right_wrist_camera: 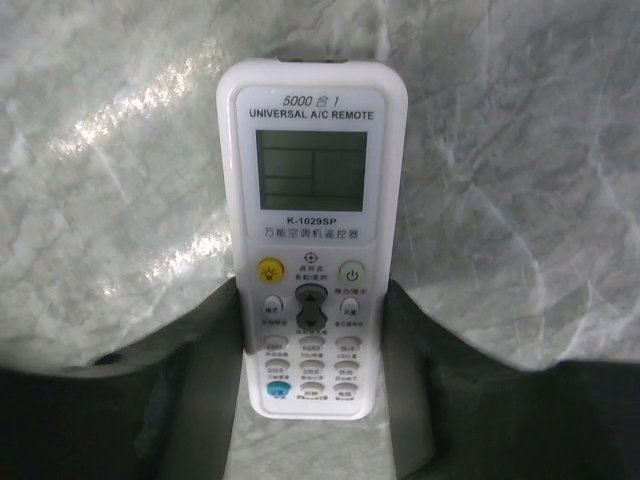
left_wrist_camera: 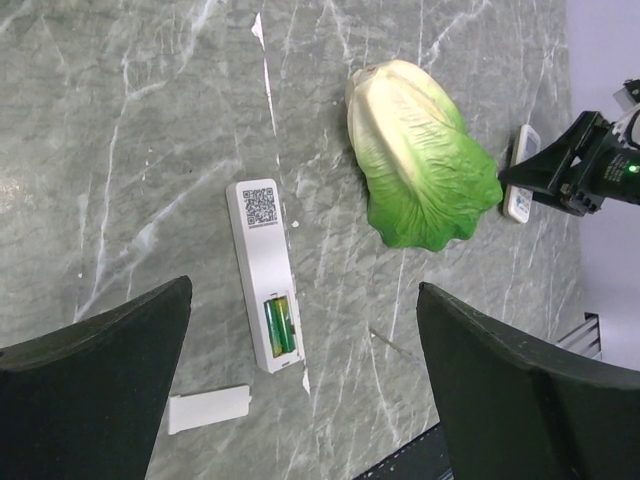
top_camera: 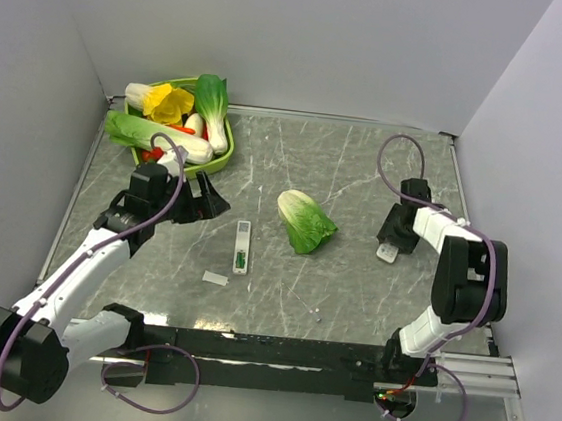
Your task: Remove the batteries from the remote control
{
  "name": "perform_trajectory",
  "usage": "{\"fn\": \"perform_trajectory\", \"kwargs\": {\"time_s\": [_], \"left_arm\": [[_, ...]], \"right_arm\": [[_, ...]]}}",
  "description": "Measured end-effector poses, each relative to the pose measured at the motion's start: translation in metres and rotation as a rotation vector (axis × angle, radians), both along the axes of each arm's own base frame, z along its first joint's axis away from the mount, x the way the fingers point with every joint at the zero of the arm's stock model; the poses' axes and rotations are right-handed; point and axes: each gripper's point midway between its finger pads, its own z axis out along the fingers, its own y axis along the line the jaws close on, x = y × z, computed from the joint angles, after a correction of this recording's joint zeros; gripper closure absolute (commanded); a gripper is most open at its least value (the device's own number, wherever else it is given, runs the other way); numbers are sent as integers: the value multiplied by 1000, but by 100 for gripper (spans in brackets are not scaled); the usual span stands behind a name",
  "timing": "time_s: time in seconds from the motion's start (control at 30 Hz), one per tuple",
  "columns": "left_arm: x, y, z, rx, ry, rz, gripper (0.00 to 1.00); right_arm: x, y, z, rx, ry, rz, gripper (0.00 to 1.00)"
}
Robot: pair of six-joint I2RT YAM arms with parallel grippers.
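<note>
White and slim, the remote control (top_camera: pixel 242 247) lies back-up on the grey table (top_camera: pixel 352 298), just beside the cabbage (top_camera: pixel 306 221) on the side toward the left arm. Its battery bay is open at the end nearer the arm bases, and the green of the batteries (left_wrist_camera: pixel 279 325) shows inside; none is out yet. The loose cover (top_camera: pixel 216 278) lies near that same end, a little farther from the cabbage.

The left pincer (top_camera: pixel 203 204) hangs spread wide beyond the remote control from the cabbage, touching nothing. On the cabbage's opposite side the right pincer (top_camera: pixel 393 240) straddles a second remote (right_wrist_camera: pixel 312 240), buttons up. Its fingers (right_wrist_camera: pixel 190 400) sit hard against both edges, gripping it.

The trouble ahead is likely leverage. The batteries sit low in a narrow bay and the left pincer's fingers look broad, so a tip may catch the bay wall. With nothing pinning the light remote control, prying could skate it toward the cabbage or flip it, and a freed battery could roll away across the table.
</note>
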Motion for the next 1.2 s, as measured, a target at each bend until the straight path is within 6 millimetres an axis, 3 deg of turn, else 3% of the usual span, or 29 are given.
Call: {"fn": "perform_trajectory", "kwargs": {"time_s": [0.1,0.2,0.37,0.47,0.53,0.67,0.83,1.03,1.2], "left_arm": [[-3,-1,-2,5,8,-14,1],[-7,-8,1,-22,10,-59,1],[-16,-30,30,-127,-67,-188,3],[-20,-44,59,-209,-156,-272,3],[-24,-53,75,-258,-206,-321,3],[-33,-73,98,-359,-272,-419,3],[-47,-95,105,-432,-284,-501,3],[-58,-105,117,-461,-323,-553,2],[-59,-105,107,-411,-330,-578,3]], "right_arm": [[-1,10,11,43,-39,44,79],[5,35,41,128,-144,137,81],[7,119,119,380,-406,466,82],[-17,179,160,573,-522,709,82],[-45,217,179,688,-550,878,82],[-98,268,201,848,-557,1126,82],[-127,289,220,978,-574,1224,82],[-141,301,226,1053,-544,1259,83],[-144,304,223,1100,-485,1237,83]]}}
